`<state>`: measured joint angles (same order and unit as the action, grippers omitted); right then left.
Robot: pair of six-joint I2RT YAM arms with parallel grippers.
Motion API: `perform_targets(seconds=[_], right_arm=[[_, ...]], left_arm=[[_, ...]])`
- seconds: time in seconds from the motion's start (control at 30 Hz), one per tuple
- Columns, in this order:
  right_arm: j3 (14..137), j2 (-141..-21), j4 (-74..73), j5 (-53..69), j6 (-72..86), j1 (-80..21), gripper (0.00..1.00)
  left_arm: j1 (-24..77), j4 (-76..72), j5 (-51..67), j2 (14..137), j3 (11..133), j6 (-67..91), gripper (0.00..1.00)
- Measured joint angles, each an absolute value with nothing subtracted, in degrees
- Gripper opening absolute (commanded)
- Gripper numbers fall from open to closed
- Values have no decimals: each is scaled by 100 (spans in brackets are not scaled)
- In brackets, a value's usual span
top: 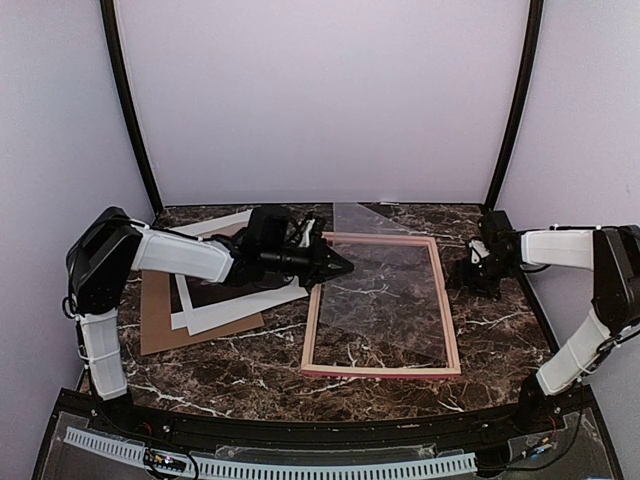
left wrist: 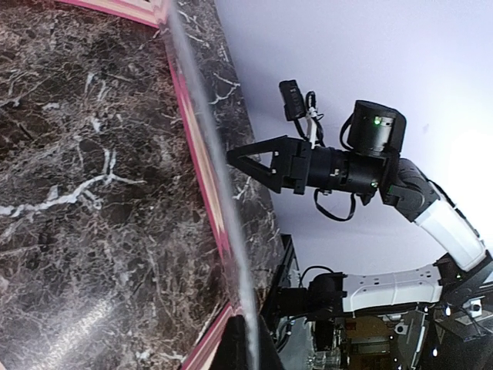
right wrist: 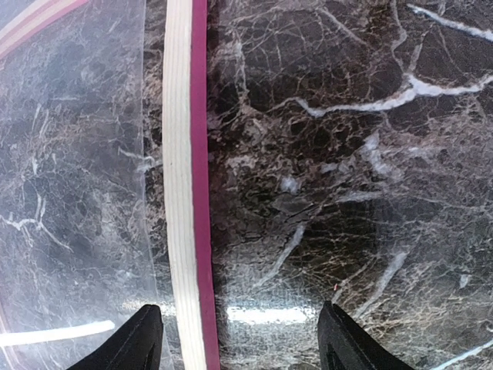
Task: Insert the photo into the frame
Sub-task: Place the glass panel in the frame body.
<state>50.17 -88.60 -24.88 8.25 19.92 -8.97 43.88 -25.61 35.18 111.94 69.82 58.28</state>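
Left tool (top: 345, 268) clamped on the clear sheet (top: 385, 290), tilted over the frame (top: 380, 370)!
Right tool (right wrist: 243, 343) spread wide, frame rail just beside one finger, tabletop (right wrist: 347, 154) below.

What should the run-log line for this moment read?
left gripper: shut on clear sheet | right gripper: open near frame | photo: outside frame, on cardboard

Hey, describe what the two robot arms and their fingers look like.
The left arm and right arm both have white link shells between bulky black joint housings. Their fingers are black. On the right arm, a green light glows on the round black wrist motor, and thin black cables loop beside it.
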Motion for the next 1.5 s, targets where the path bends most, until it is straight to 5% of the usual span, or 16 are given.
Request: perform_targets(seconds=[0.63,1.1,1.5], right_arm=[[5500,-8254,-3070,316,1949,-165,71],[5494,-8211,-3089,375,1890,-106,71],[5468,-8305,-3050,561,1890,-106,70]], left_arm=[[4729,-2547,3883,10991,8169,5704,0],[4748,-1772,3802,11253,7791,5098,0],[4781,-777,3487,11268,7780,4606,26]])
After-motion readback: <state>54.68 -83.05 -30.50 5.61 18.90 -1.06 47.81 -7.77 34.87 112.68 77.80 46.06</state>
